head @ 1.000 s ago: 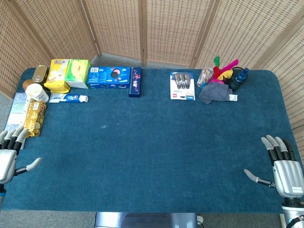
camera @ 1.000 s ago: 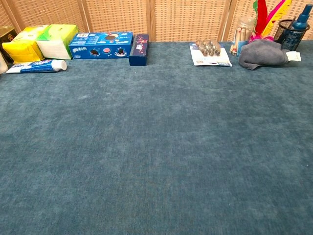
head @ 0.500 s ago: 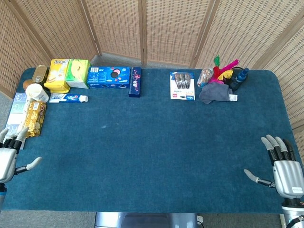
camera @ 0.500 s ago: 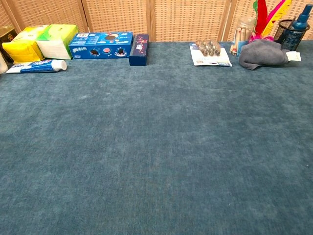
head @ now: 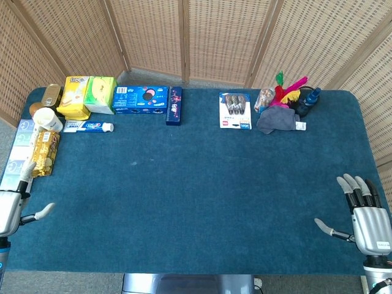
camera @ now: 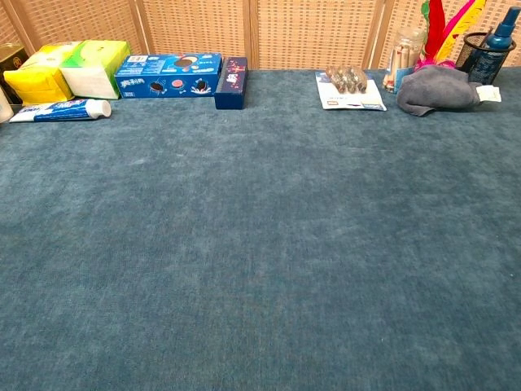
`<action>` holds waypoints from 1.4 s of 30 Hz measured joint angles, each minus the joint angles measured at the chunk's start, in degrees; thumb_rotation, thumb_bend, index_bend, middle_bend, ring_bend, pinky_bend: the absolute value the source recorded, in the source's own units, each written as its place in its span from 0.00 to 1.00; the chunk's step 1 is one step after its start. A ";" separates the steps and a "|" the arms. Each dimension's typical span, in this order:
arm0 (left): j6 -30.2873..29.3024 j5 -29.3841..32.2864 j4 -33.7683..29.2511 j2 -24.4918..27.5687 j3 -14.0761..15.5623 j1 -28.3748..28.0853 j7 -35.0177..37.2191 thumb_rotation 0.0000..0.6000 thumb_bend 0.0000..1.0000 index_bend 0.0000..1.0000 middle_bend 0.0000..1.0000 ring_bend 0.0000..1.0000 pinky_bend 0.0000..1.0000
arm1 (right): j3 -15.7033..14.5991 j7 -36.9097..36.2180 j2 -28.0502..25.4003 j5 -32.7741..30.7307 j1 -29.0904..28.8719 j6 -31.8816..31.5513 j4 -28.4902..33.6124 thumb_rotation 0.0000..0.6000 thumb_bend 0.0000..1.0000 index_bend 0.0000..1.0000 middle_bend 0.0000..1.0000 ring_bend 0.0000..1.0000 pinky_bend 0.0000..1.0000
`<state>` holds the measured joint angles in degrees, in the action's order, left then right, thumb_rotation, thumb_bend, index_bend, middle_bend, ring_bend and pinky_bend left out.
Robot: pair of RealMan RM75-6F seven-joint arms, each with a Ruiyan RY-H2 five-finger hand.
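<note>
Head view, my right hand parked and my left hand moving at the near edge of the worktop (head: 202,202), nothing grasped. Left hand (head: 11,209): partly cut by the frame, thumb out to the side, fingers apart and empty. Right hand (head: 366,222): fingers spread wide, empty, well apart from every item. The chest view shows neither hand.

Step in hand, as I judge it: the start of a reach with my left hand. The gold packet (head: 44,153) lies nearest my left hand, at the left edge beside a pale blue pack (head: 18,146); reaching it would call for a short forward move with the fingers kept wide.

Count, back row:
- one paper cup (head: 47,119)
- one toothpaste tube (head: 87,127)
- one cookie box (head: 140,99)
- one battery card (head: 235,110)
- one grey cloth (head: 277,120)
</note>
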<state>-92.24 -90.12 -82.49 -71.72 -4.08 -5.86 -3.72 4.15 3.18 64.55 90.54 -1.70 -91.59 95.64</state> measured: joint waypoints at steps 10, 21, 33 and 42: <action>2.28 -2.32 -1.29 1.34 1.14 -1.57 5.09 0.00 0.00 0.01 1.00 1.00 1.00 | -0.03 -0.41 -0.28 -0.21 0.05 0.21 0.24 0.41 0.00 0.00 0.00 0.00 0.01; 6.25 -11.77 -1.04 3.10 4.59 -8.64 30.25 0.00 0.00 0.04 1.00 1.00 1.00 | -0.40 0.37 -0.03 -0.33 -0.17 1.10 0.86 0.41 0.00 0.00 0.00 0.00 0.01; 19.16 -27.32 -5.71 2.26 12.63 -29.31 61.87 0.00 0.00 0.08 1.00 1.00 1.00 | 0.55 -0.83 -0.44 -2.37 -0.31 1.63 0.55 0.41 0.00 0.00 0.00 0.00 0.01; 27.06 -28.04 -12.72 -1.92 12.92 -38.79 63.48 0.00 0.00 0.09 1.00 1.00 1.00 | 1.27 -2.72 -1.16 -3.67 -0.37 1.87 0.31 0.41 0.00 0.00 0.00 0.00 0.01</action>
<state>-65.18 -118.16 -95.21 -73.64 8.84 -44.66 59.76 5.42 0.45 63.38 86.87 -2.07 -89.71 95.95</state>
